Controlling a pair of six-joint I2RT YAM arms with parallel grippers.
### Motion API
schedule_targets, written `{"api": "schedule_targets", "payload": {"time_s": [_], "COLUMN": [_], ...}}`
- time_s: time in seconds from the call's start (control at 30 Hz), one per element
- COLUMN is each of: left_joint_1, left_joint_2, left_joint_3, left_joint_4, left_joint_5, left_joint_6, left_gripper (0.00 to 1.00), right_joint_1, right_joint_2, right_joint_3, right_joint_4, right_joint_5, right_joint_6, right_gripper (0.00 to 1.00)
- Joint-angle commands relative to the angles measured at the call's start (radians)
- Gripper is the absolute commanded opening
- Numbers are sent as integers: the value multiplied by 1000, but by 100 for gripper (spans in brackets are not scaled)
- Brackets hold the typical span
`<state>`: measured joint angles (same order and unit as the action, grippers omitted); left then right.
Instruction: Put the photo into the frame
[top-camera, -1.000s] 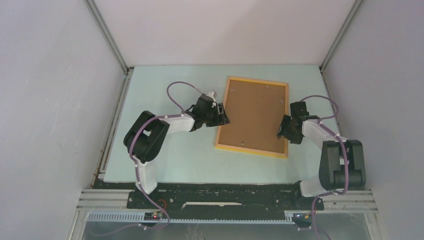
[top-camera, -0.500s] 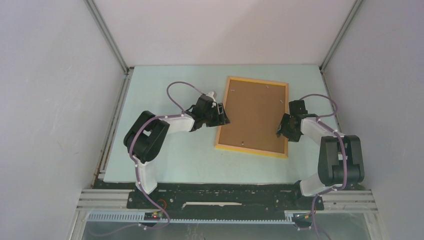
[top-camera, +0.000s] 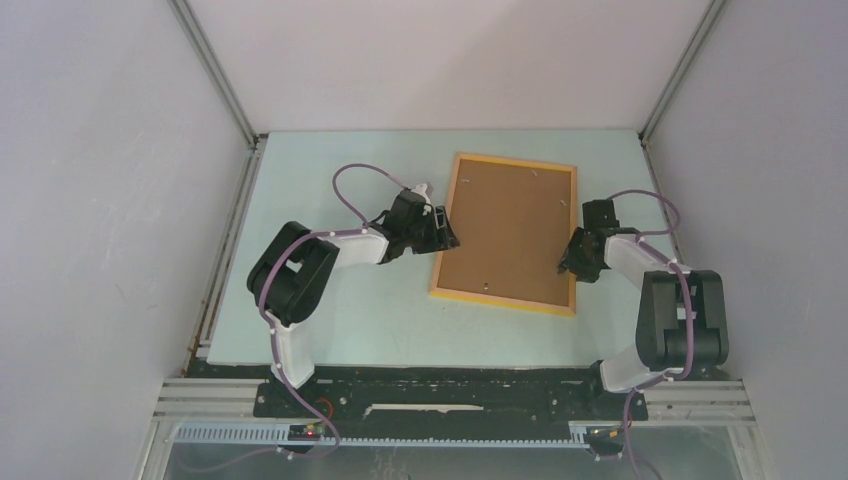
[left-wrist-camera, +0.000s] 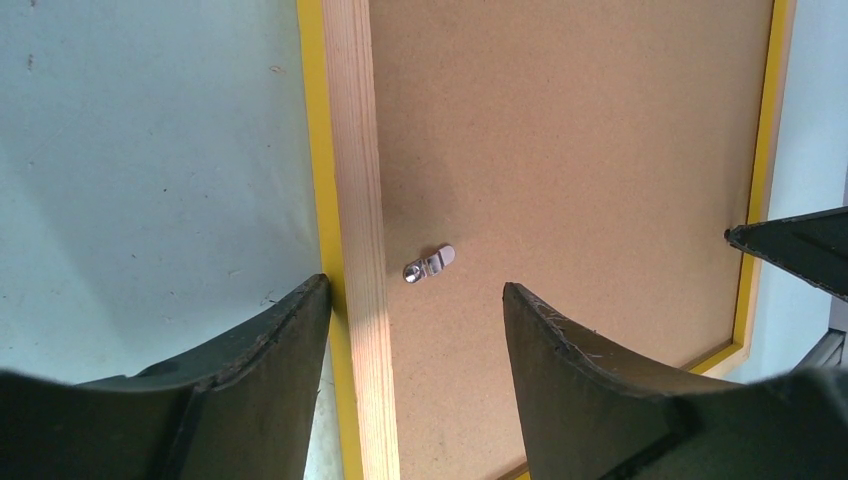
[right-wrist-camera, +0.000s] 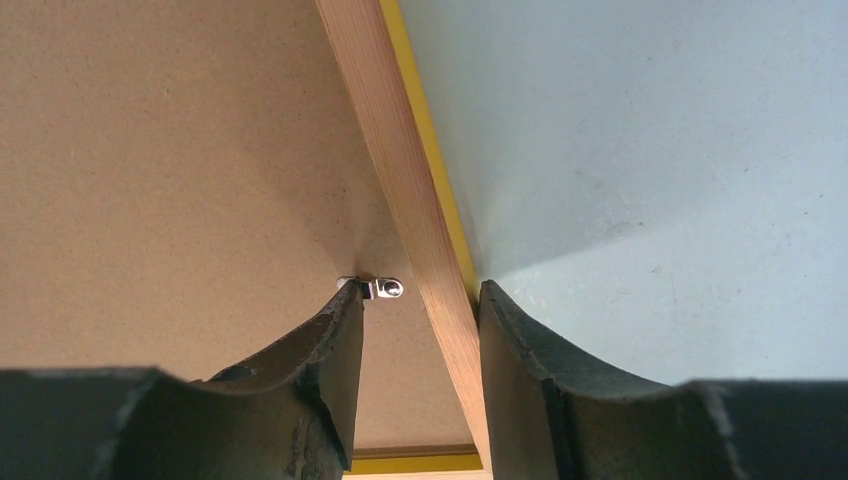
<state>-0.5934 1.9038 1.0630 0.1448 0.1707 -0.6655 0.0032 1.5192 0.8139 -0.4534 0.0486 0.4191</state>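
Note:
The yellow-orange frame lies face down on the table with the brown backing board set in it. The photo is hidden. My left gripper is open astride the frame's left rail, and a small metal clip lies between its fingertips. My right gripper is closed on the right rail and the clip beside it. Its inner finger touches the clip on the board, and its outer finger is on the table against the rail's outside.
The pale green table is walled by white panels on three sides. A black fingertip of the right gripper shows at the right edge of the left wrist view. More small clips sit near the frame's far rail.
My right gripper has shifted slightly outward, from over the board to straddling the right rail. The left arm and the frame have not moved.

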Motion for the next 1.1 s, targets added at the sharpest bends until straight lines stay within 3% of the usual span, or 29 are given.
{"api": "schedule_targets", "payload": {"time_s": [0.0,0.13,0.2,0.27,0.37,0.77,1.07], "left_joint_1": [-2,0,1,1,0,1,5], "left_joint_2": [-25,-25,-23,-27,-25,-25,-28], "left_joint_3": [-20,-23,-22,-24,-23,-26,-32], "left_joint_4": [49,51,53,54,57,64,70], "left_joint_5": [43,43,47,47,48,55,57], "left_joint_6": [-17,-20,-22,-22,-23,-29,-31], "left_gripper": [65,65,65,65,65,64,64], "right_joint_1": [-35,-64,-69,-68,-54,-31,-6], "right_joint_2": [12,7,-1,-16,-17,81,101], "right_joint_3": [10,10,13,16,24,117,122], "right_joint_4": [58,81,71,56,34,-85,-140], "right_joint_5": [24,-90,-115,-98,-80,46,78], "right_joint_6": [41,44,33,29,34,115,124], "right_gripper": [39,42,49,67,75,75,67]}}
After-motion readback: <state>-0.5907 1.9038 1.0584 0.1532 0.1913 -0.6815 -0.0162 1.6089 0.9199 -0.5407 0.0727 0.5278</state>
